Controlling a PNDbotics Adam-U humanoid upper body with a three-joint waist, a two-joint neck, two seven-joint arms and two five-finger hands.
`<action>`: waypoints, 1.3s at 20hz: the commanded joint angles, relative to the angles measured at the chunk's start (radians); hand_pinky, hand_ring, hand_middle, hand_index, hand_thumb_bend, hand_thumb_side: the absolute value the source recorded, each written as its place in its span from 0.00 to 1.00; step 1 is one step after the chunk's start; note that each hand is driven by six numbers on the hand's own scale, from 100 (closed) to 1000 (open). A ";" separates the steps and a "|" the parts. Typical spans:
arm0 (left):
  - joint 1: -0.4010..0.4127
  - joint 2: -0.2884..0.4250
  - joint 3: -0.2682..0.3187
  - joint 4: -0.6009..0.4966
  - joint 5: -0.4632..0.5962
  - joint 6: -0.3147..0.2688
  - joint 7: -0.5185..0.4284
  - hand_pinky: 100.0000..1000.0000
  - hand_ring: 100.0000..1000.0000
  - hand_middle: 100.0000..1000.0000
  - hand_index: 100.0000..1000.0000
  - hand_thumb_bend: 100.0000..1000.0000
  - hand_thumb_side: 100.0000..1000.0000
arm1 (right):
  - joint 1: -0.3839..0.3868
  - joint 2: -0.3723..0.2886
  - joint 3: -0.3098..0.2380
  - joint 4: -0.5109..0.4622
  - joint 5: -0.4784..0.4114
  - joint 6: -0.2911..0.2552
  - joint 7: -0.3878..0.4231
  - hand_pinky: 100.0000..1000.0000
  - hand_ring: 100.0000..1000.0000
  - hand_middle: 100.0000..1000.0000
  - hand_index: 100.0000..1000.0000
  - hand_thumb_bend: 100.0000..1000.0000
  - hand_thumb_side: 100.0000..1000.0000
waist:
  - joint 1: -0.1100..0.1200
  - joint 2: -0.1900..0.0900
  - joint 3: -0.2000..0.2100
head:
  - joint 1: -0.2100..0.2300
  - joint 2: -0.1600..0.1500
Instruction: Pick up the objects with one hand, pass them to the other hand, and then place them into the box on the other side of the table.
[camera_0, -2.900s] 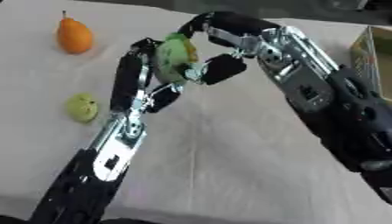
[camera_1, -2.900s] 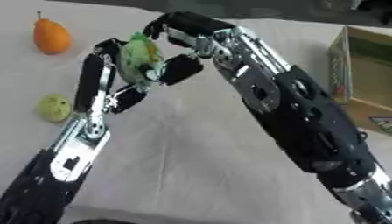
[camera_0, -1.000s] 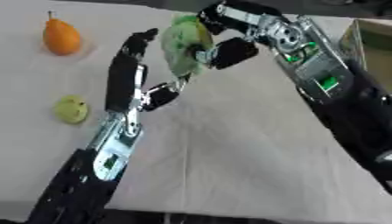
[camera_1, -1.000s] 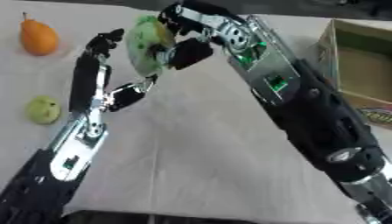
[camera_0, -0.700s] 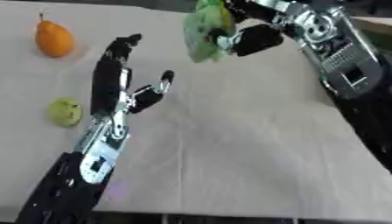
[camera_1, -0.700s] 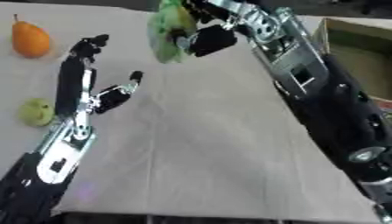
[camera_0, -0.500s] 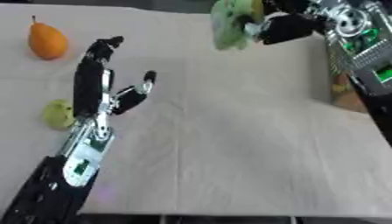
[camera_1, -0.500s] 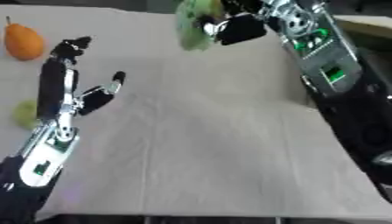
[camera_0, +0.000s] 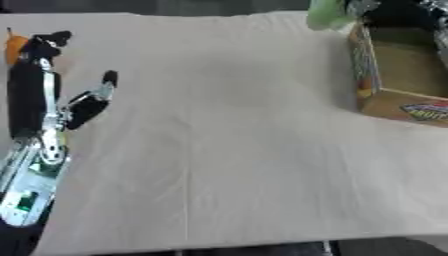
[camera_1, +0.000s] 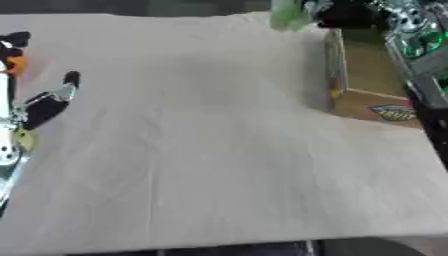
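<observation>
Left eye view: at far left the left robot hand (camera_0: 52, 95) stands spread and empty over the cloth-covered surface (camera_0: 219, 150), an orange fruit (camera_0: 14, 44) behind it. At top right the right robot hand (camera_1: 346, 12) pinches the green fruit (camera_0: 325, 12) beside the box (camera_0: 398, 75). It looks light, rounded, likely slippery; hold across its middle.

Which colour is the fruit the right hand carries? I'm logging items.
Light green fruit, clearest in the left eye view.
</observation>
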 joint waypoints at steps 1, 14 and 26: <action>0.001 0.063 0.034 -0.057 0.025 0.023 -0.006 0.63 0.67 0.65 0.80 0.48 0.15 | 0.015 -0.066 -0.056 0.028 -0.025 -0.003 -0.056 0.89 0.80 0.41 0.65 0.00 0.17 | 0.003 -0.015 -0.002 | -0.017 -0.020; 0.059 0.196 0.137 -0.148 0.180 0.100 0.010 0.62 0.65 0.63 0.78 0.36 0.15 | 0.092 -0.100 -0.122 0.224 0.029 -0.038 -0.144 0.88 0.81 0.47 0.70 0.00 0.13 | 0.008 -0.007 0.011 | -0.031 -0.037; 0.083 0.243 0.183 -0.156 0.253 0.115 0.036 0.62 0.64 0.62 0.77 0.35 0.17 | 0.090 -0.105 -0.116 0.387 0.165 -0.094 -0.132 0.92 0.98 0.79 0.93 0.03 0.15 | 0.009 -0.004 0.021 | -0.033 -0.034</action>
